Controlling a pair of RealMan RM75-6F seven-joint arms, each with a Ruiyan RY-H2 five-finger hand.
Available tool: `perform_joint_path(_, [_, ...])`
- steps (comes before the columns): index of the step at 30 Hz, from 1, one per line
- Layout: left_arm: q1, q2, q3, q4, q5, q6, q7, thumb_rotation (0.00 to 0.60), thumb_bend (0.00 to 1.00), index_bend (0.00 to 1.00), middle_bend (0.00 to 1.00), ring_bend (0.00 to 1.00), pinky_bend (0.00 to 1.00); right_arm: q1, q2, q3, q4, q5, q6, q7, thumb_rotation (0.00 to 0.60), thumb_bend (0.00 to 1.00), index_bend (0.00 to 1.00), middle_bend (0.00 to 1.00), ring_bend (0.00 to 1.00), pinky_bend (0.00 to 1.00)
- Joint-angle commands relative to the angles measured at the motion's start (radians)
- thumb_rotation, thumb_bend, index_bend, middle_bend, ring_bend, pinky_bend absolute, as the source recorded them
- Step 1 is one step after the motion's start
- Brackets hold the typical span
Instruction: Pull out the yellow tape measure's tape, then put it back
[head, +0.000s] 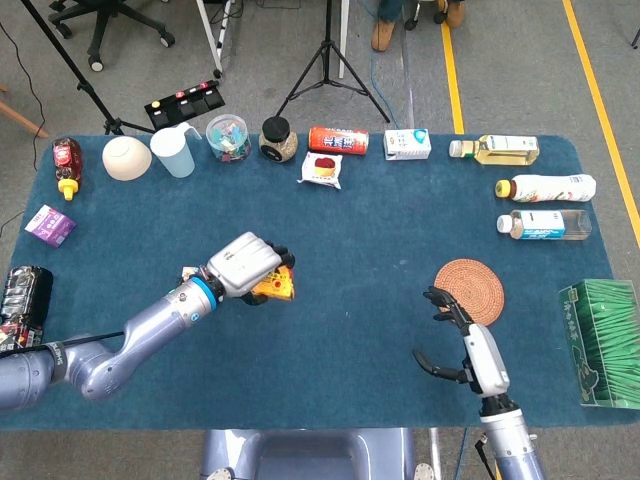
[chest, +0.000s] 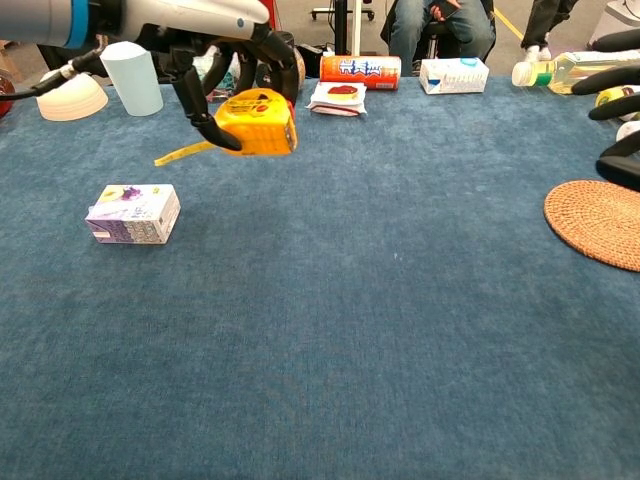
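Yellow plastic tape measure (chest: 258, 122) gripped from above by left hand (head: 247, 267), fingers (chest: 208, 108) curled around casing, short tape tip protruding, right hand (head: 462, 341) empty, fingers spread.

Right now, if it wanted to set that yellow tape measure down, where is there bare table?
The blue cloth is bare between the left hand holding the tape measure and the open right hand. The back row, from bowl to oil bottle, is crowded.
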Motion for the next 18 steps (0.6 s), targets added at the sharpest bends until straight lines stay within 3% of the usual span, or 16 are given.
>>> perform_joint_path(1, [-0.023,-0.018,-0.002,0.001,-0.025,0.003,0.016,0.600,0.37,0.51,0.36,0.42,0.54,0.015,-0.027,0.010,0.003,0.026,-0.018,-0.002,0.600,0.28,0.08,0.17,0.19,0.28])
perform_joint_path(9, [-0.080,-0.072,-0.002,0.030,-0.064,0.002,0.036,0.600,0.36,0.53,0.37,0.42,0.54,0.043,-0.117,0.041,0.026,0.099,-0.031,-0.071,0.600,0.28,0.02,0.10,0.12,0.21])
perform_joint_path(18, [-0.137,-0.129,0.011,0.061,-0.032,-0.013,0.059,0.600,0.36,0.53,0.37,0.42,0.52,0.069,-0.226,0.070,0.055,0.147,-0.016,-0.166,0.600,0.28,0.00,0.06,0.09,0.18])
